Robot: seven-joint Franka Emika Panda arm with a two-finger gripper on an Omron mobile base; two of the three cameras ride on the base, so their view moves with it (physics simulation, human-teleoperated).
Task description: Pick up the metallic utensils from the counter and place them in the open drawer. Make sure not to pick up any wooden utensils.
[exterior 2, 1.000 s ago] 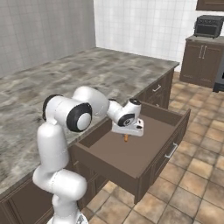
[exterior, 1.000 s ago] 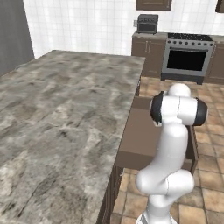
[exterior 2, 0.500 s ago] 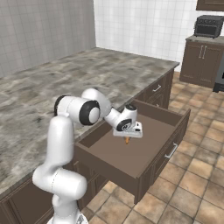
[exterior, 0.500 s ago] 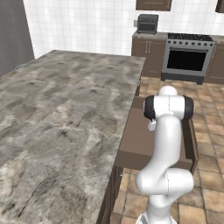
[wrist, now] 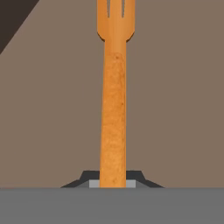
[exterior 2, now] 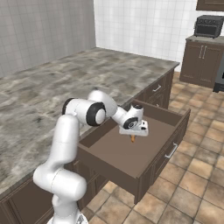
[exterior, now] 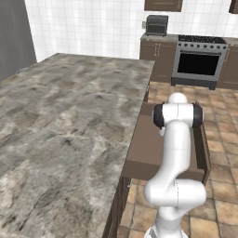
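Note:
A thin orange fork [wrist: 113,105] lies crosswise in my gripper [wrist: 113,180], which is shut on its handle, tines pointing sideways above the brown floor of the open drawer. From the right base view the gripper [exterior 2: 134,130] hangs over the middle of the open drawer [exterior 2: 162,162], and the fork [exterior 2: 132,139] sticks out sideways from it just above the drawer floor. The drawer [exterior: 148,148] juts out from under the grey-brown marbled counter [exterior: 69,116], partly hidden by my arm in the left base view. The wooden utensils are out of view.
The drawer's front panel with its metal handle [exterior 2: 171,150] sticks out over the tiled floor [exterior 2: 197,175]. A stove [exterior: 197,67] and dark cabinets with a toaster oven [exterior: 156,25] stand against the back wall. The counter [exterior 2: 57,87] stretches to the left.
My arm's elbow has swung a little further over the drawer. The gripper, still shut on the fork, has shifted slightly toward the drawer's middle.

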